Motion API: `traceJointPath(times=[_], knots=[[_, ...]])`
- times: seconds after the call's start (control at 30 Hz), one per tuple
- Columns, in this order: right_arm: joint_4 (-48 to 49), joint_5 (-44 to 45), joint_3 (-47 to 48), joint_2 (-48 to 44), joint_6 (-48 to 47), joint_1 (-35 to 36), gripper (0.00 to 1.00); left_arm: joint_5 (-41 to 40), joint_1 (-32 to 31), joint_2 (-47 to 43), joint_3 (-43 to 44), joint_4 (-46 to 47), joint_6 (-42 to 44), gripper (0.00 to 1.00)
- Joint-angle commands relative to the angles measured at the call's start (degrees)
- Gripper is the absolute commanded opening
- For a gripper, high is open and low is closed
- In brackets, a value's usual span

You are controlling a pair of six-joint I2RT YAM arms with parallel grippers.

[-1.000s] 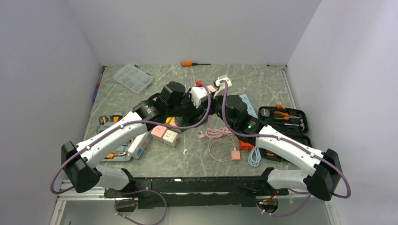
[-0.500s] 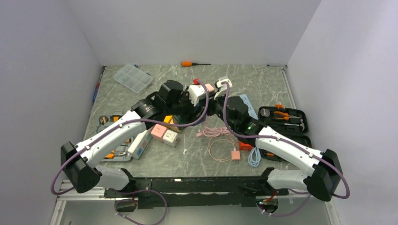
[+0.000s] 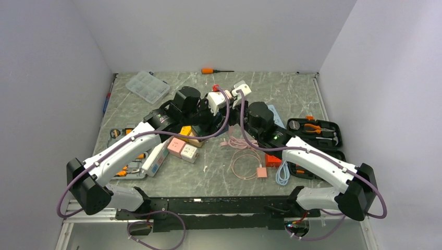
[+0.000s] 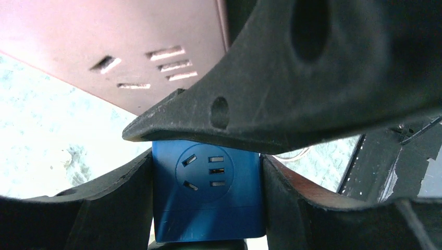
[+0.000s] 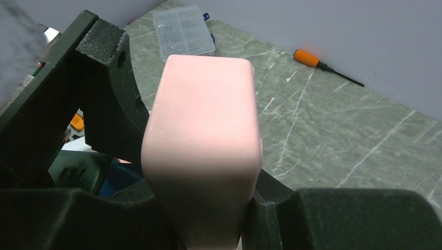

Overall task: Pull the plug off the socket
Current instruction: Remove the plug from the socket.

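The socket's blue panel is held up above the table's middle, the pink, white and yellow panels showing beside my left arm. My left gripper (image 4: 208,200) is shut on the strip's blue panel (image 4: 208,182), one finger on each side; the panel's holes show empty. The plug (image 5: 206,130), a pink block, stands upright in my right gripper (image 5: 203,213), which is shut on its lower part. From above, both grippers meet at the back centre, the plug (image 3: 230,97) between the two wrist cameras. In the left wrist view a pink face with slots (image 4: 120,47) and a black finger (image 4: 292,94) hang above the blue panel.
A clear organiser box (image 3: 147,86) and an orange screwdriver (image 3: 208,70) lie at the back. An open tool case (image 3: 314,130) sits at the right, a tool tray (image 3: 121,133) at the left. A pink cable coil (image 3: 245,161) and a blue cable (image 3: 283,174) lie in front.
Both grippers have shifted a little toward the back wall, still holding the blue panel and the pink plug. The right arm has moved only slightly.
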Motion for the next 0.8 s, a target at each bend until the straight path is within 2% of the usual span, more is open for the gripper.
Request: traceJointPath(times=[0.0,0.13,0.23,0.27,0.33,0.37,0.43,0.5,0.77], knots=[[-5.24,3.11,3.55,3.11,-9.24,-0.97,0.00,5.91,-0.34,-4.76,1.56,4.02,0.89,0.00],[-6.04,4.97,4.06,4.50,-11.67,-0.88,0.00,6.55,-0.92,-4.73,1.82,2.99,1.18,0.00],[-6.39,2.59,4.45,3.95,-9.15,-1.28,0.00,6.57,-0.95,-4.75,1.62,3.43,0.94,0.00],[-6.68,1.44,4.75,3.49,-7.52,-1.56,0.11,6.48,-1.00,-4.79,1.53,3.61,0.89,0.00],[-7.29,-1.78,5.35,2.05,-4.00,-2.57,0.56,6.16,-0.99,-4.75,1.27,3.73,0.92,0.00],[-7.31,-3.84,4.95,1.04,-3.13,-3.25,0.67,5.94,-1.00,-4.75,1.06,3.80,0.86,0.00],[-6.78,-6.54,3.60,-1.65,0.87,-4.18,0.95,5.18,-0.95,-5.12,0.59,4.09,0.59,0.00],[-6.70,-8.77,2.51,-3.89,2.55,-5.14,1.00,4.42,-0.96,-5.47,-0.16,4.45,0.43,0.00],[-11.43,-15.04,-0.23,-12.96,5.44,-6.33,1.00,0.51,-0.08,-5.37,-0.42,4.25,0.26,0.00]])
